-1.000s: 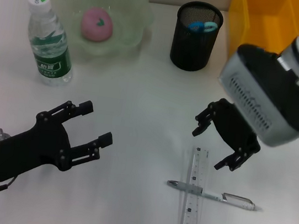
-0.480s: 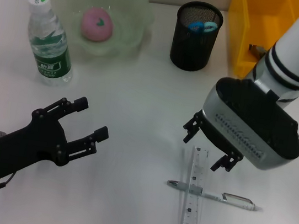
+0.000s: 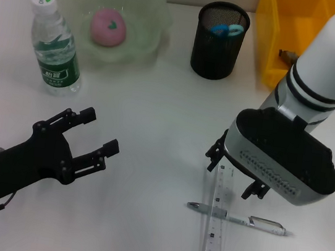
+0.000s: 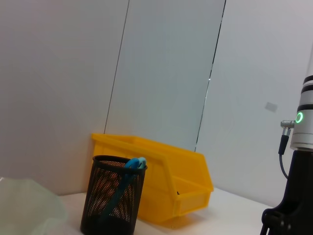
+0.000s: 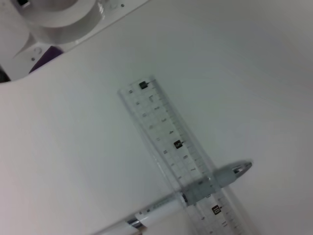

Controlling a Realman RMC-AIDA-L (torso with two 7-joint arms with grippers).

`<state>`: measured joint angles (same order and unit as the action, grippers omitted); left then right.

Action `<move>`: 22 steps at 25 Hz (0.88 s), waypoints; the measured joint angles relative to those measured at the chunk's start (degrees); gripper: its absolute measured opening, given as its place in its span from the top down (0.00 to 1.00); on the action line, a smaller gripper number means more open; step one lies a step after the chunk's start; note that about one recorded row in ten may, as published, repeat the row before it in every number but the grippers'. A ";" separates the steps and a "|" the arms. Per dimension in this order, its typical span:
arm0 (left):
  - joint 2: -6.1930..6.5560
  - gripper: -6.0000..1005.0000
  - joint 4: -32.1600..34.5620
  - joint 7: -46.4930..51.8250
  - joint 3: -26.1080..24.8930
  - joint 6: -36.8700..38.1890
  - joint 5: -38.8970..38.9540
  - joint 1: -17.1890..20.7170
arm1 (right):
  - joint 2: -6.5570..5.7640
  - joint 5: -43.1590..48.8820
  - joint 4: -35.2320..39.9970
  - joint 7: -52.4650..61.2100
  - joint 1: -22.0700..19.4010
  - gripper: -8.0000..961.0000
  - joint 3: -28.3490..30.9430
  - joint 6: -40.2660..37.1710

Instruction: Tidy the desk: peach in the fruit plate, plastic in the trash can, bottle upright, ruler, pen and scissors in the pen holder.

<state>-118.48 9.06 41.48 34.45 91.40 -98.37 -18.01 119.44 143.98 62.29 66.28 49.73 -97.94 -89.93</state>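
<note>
The right gripper [image 3: 236, 171] hovers spread wide and empty over the far end of the clear plastic ruler [image 3: 217, 223], which lies flat with the silver pen [image 3: 238, 219] crossing it. Pinching the thin ruler could slip or drag the pen. The left gripper [image 3: 95, 135] waits open, holding nothing.

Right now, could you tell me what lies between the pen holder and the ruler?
In the head view, bare desk and the right gripper separate the pen holder from the ruler.
</note>
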 joint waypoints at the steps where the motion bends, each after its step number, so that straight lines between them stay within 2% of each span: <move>1: 0.00 0.17 0.02 0.00 0.01 0.00 -0.03 0.00 | 0.01 0.03 0.00 -0.35 0.02 0.23 -0.37 0.14; 6: 0.13 0.17 0.44 0.75 0.57 0.00 -0.48 -0.02 | 0.08 0.20 0.02 -1.56 0.09 0.23 -2.11 1.16; 16: 0.24 0.17 3.33 2.27 5.16 0.73 -1.28 -0.38 | 0.18 0.10 0.03 -2.81 0.21 0.23 -5.45 3.01; 22: 0.32 0.17 3.55 2.68 5.75 0.90 -1.31 -0.70 | 0.18 0.00 0.17 -2.89 0.30 0.23 -6.78 3.66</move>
<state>-118.17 12.61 44.16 40.20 92.29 -99.67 -18.70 119.62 143.98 62.46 63.39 50.03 -104.72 -86.27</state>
